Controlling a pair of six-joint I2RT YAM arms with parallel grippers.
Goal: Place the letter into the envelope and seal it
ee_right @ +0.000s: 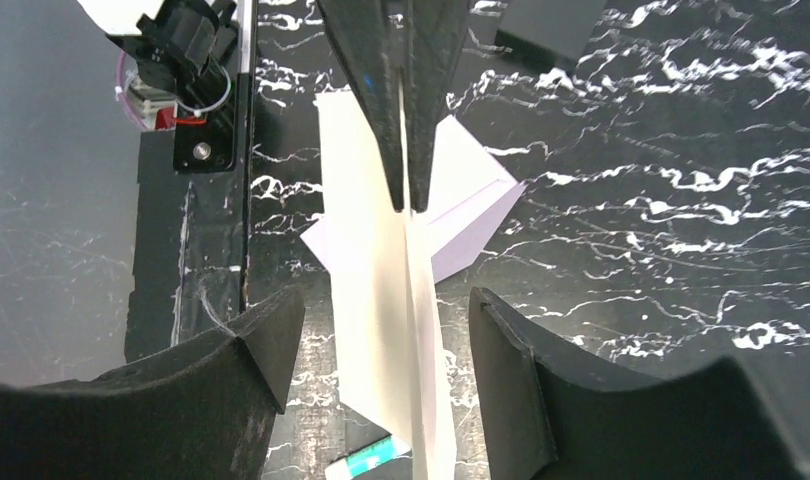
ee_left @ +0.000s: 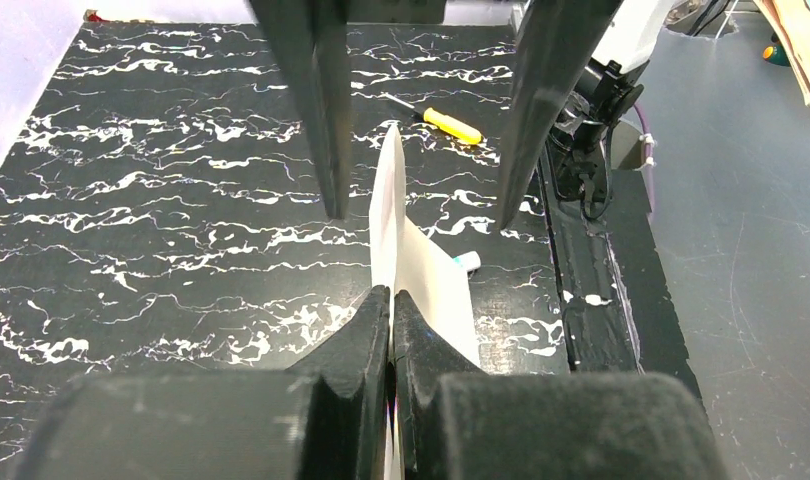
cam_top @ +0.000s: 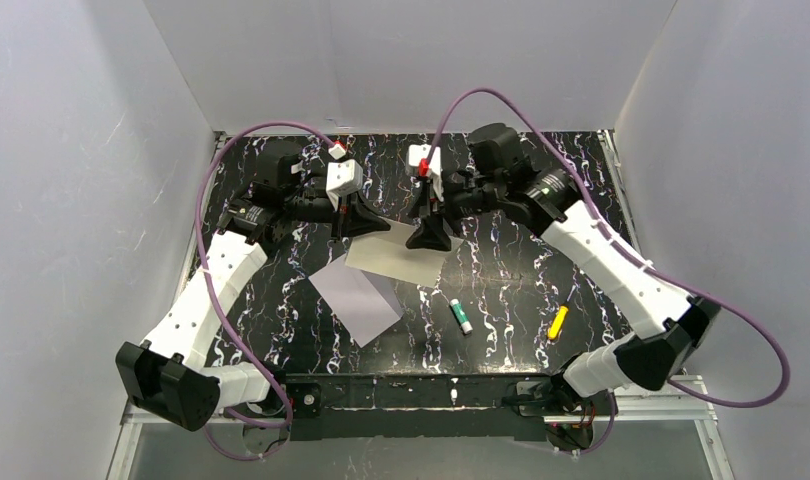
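The letter (cam_top: 399, 262) shows as a pale sheet held up on edge above the black marbled table, with its lower part over the envelope (cam_top: 356, 300). My left gripper (cam_top: 363, 226) is shut on the sheet's left end; in the left wrist view the jaws (ee_left: 391, 293) pinch the letter (ee_left: 386, 200), which runs away from them. My right gripper (cam_top: 429, 238) is open at the sheet's other end. In the right wrist view the letter (ee_right: 381, 340) passes between its spread fingers (ee_right: 271, 350) without being clamped. The lavender envelope (ee_right: 471, 215) lies flat beneath.
A green-and-white glue stick (cam_top: 462, 316) lies on the table right of the envelope. A yellow-handled tool (cam_top: 558, 322) lies further right. White walls close off the table on three sides. The arm bases stand along the near edge.
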